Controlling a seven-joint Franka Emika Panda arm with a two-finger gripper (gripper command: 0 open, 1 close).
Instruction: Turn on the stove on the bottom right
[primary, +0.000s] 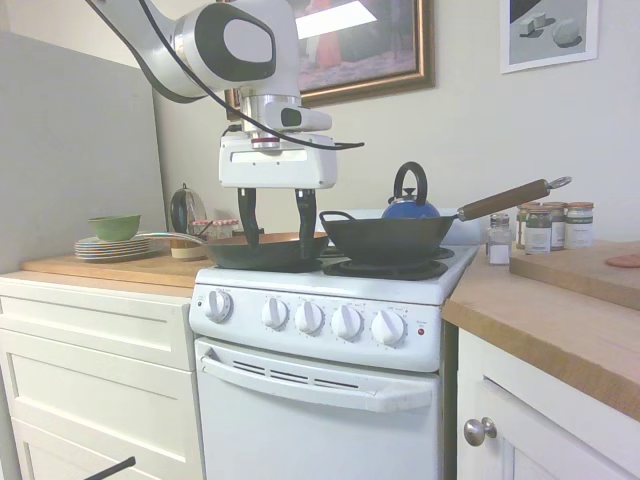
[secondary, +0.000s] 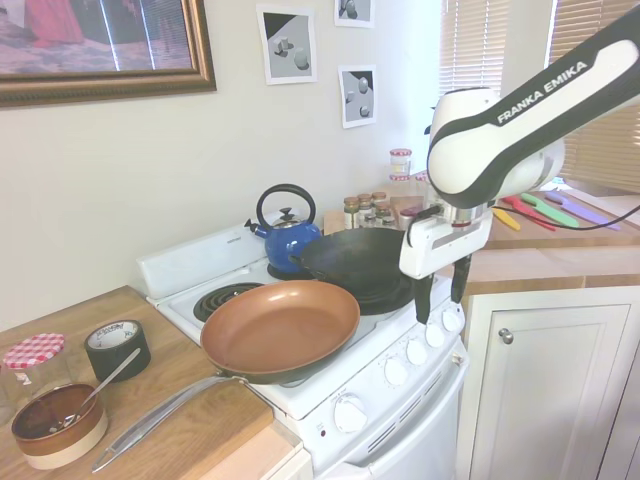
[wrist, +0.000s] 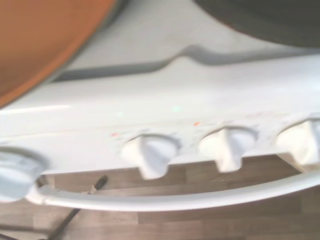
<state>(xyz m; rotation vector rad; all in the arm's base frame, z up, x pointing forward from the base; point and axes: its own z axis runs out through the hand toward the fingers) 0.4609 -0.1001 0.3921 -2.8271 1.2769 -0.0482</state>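
The gripper (primary: 277, 222) hangs above the knobs (primary: 309, 317) of the stove (primary: 330, 355), jaws open (holding nothing), close to the copper pan (secondary: 281, 326).

Stove (primary: 320, 300), white, front knobs below the jaws; bears copper frying pan (secondary: 280, 328) and black wok (primary: 385, 237) just behind the jaws, blue kettle (secondary: 288, 240) further back. Wooden countertops (primary: 560, 320) flank it.
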